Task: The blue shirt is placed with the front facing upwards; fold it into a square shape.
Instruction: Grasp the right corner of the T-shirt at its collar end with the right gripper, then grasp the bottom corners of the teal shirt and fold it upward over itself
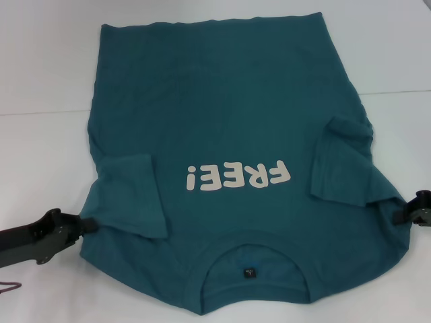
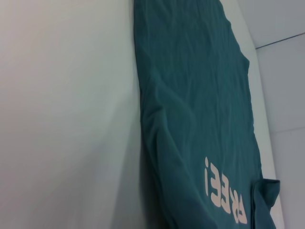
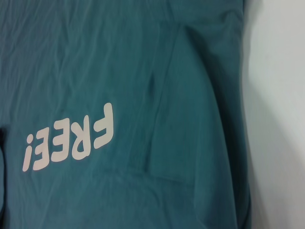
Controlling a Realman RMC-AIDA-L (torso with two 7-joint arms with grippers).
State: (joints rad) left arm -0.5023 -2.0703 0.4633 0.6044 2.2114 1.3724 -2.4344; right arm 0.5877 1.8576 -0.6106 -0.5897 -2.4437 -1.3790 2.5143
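Shirt: blue shirt point(image 1: 229, 134) lies front-up on the white table point(image 1: 40, 81), collar nearest me, both sleeves folded inward.
Left gripper point(image 1: 79, 225): at my shoulder edge; closed on the cloth.
Right gripper point(image 1: 412, 210): opposite edge; grip state unclear.
Technique: I should lift both sides evenly.

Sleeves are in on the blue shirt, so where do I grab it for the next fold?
Probably take the blue shirt at its two shoulder edges, each gripper coming in from its own side, low along the table. Both sleeves are already folded inward, leaving fairly straight side edges. The left gripper and right gripper sit right at those edges near the collar.
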